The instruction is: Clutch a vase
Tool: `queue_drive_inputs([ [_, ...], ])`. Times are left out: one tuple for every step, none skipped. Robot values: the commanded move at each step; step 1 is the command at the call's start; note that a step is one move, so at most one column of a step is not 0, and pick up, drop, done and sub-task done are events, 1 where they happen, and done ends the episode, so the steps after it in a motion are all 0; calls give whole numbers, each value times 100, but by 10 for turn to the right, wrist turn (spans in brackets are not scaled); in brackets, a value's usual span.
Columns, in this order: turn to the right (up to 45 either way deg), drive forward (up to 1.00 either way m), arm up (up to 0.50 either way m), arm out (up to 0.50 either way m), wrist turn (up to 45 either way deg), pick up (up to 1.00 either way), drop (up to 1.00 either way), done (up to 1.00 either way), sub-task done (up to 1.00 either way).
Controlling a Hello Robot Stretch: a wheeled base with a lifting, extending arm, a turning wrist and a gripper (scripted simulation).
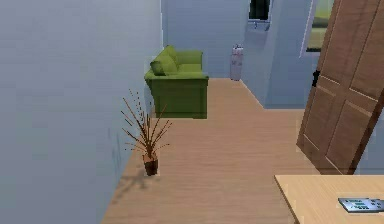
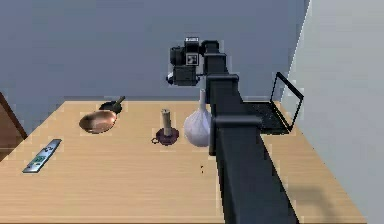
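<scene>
white vase (image 2: 195, 127), one; copper pan (image 2: 97, 121), one

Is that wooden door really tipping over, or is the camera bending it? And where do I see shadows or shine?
Forward view: the door leans only in the picture, being near its edge; the potted plant has a faint grey shadow at its foot. Arm side view: the pan shows a pale sheen, and the white vase stands out against the wooden table.

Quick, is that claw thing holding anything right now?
Gripper: holds nothing; only bare wall behind its far end. The white vase stands on the table.
</scene>
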Motion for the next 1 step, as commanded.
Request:
queue_drive_inputs([
  [0, 0, 0, 0, 150, 0, 0, 0, 0],
])
